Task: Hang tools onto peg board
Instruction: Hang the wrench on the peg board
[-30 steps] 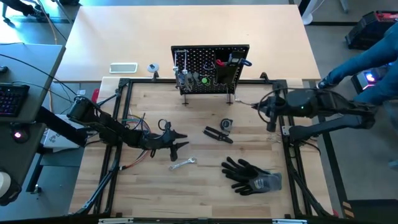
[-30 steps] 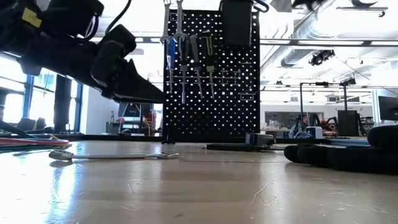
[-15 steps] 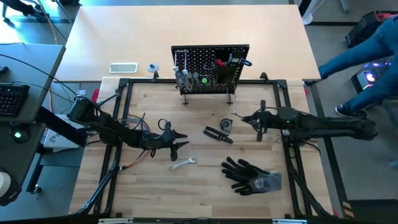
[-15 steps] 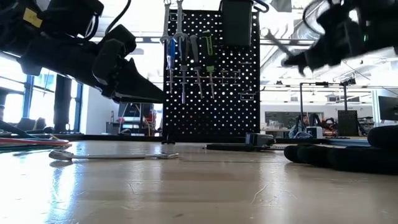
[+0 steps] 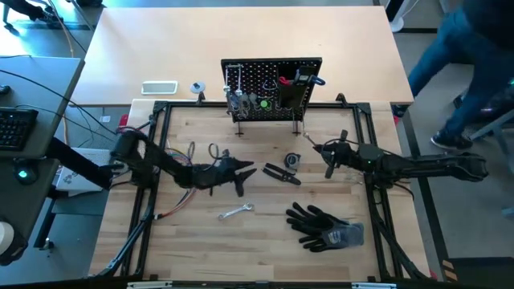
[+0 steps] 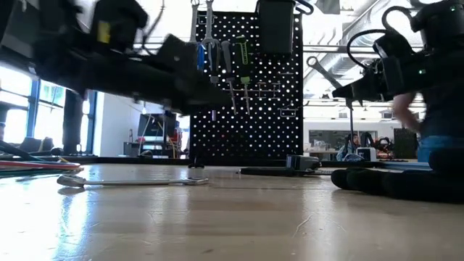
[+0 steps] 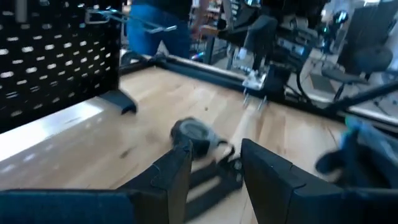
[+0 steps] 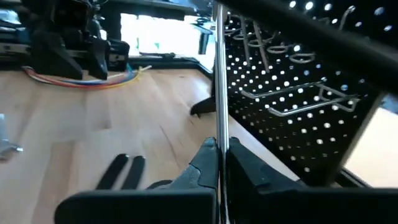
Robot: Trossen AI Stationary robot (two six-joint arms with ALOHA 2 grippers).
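On wooden table (image 5: 265, 241): right gripper (image 5: 331, 152) pinches wrench (image 5: 335, 152); left gripper (image 5: 245, 172) spread.

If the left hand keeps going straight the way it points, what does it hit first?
Probably the right arm; the left hand points over the black pliers lying flat on the wooden table, with the small round tape measure just beyond.

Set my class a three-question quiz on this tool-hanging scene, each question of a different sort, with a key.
1. True or false: the right gripper is shut on a thin silver wrench.
2. Which lies nearest the open left gripper? A: black pliers. B: black gloves. C: a red hammer.
3. Fill in: a second silver wrench lies flat on the wooden ____.
Key: 1 true; 2 A; 3 table.
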